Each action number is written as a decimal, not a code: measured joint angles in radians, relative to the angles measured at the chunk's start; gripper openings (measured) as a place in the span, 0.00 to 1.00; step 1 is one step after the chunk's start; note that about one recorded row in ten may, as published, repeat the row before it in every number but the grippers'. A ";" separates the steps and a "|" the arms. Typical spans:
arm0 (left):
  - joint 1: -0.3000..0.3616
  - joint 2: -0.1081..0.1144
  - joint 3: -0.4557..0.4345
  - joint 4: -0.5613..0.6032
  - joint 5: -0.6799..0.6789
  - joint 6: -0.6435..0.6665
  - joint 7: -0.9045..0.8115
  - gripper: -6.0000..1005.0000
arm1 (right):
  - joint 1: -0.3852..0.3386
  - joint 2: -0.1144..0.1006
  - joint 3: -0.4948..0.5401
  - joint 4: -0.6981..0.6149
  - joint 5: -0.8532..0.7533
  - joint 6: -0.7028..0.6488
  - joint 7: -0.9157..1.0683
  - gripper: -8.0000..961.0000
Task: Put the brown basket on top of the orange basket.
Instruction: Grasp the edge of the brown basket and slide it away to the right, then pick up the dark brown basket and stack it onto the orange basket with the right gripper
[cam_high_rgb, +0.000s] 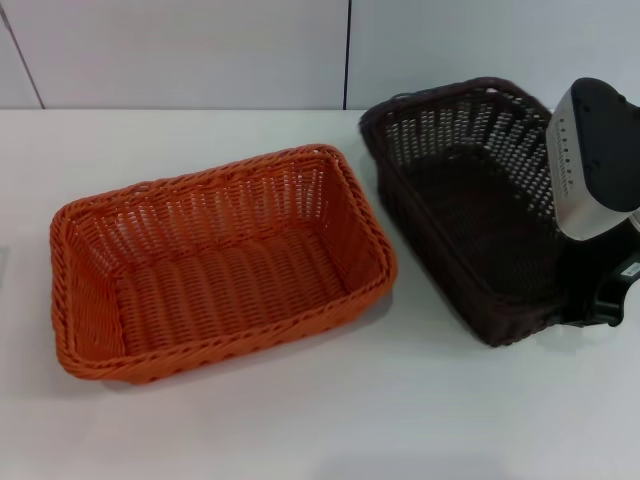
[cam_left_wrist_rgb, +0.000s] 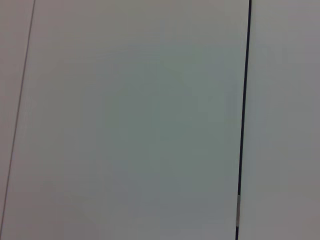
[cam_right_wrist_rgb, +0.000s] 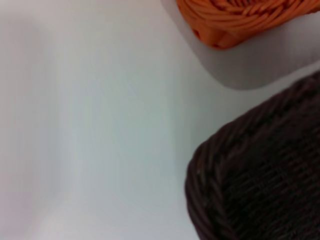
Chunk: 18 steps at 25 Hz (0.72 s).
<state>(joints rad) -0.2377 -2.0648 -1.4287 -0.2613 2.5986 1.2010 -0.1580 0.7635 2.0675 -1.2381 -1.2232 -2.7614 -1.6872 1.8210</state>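
— Where the white table (cam_high_rgb: 330, 420) runs bare along its near edge, what sits closest?

— The orange basket (cam_high_rgb: 215, 265), to the left of centre. It rests flat on the table, turned at a slant, and nothing lies inside it. Its braided rim runs unbroken all the way round.

— And the brown basket (cam_high_rgb: 470, 205)?

— To the right of the orange one and reaching a little farther back. The two are just beside each other with a strip of table between them; they do not touch. The brown basket looks tilted, its far side higher than its near one. It is not on the orange basket.

— Where is the right gripper (cam_high_rgb: 600, 290)?

— At the brown basket's right side, low against the rim, under the silver and black arm casing (cam_high_rgb: 590, 160). Whether it is spread or pinching the rim I cannot tell; the casing and the basket wall hide that. The right wrist view shows only a corner of the brown rim close up, table, and a corner of the orange basket farther off.

— The left gripper?

— Not seen in any view. Its wrist camera shows only pale wall panels (cam_left_wrist_rgb: 130, 120) with a dark seam. Behind the table stands that same wall.
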 joint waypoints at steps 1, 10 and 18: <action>0.000 0.000 0.000 0.000 0.000 0.000 0.000 0.78 | 0.000 0.000 0.000 0.000 0.000 0.000 0.000 0.27; 0.004 0.002 -0.001 -0.005 0.000 0.000 0.000 0.78 | -0.052 0.006 -0.011 -0.207 0.007 -0.071 0.006 0.19; 0.002 0.002 -0.001 -0.003 0.000 0.000 0.000 0.78 | -0.055 0.007 -0.008 -0.398 0.004 -0.160 0.016 0.17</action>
<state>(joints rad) -0.2355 -2.0631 -1.4296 -0.2640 2.5986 1.2012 -0.1580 0.7085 2.0749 -1.2464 -1.6216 -2.7578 -1.8473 1.8366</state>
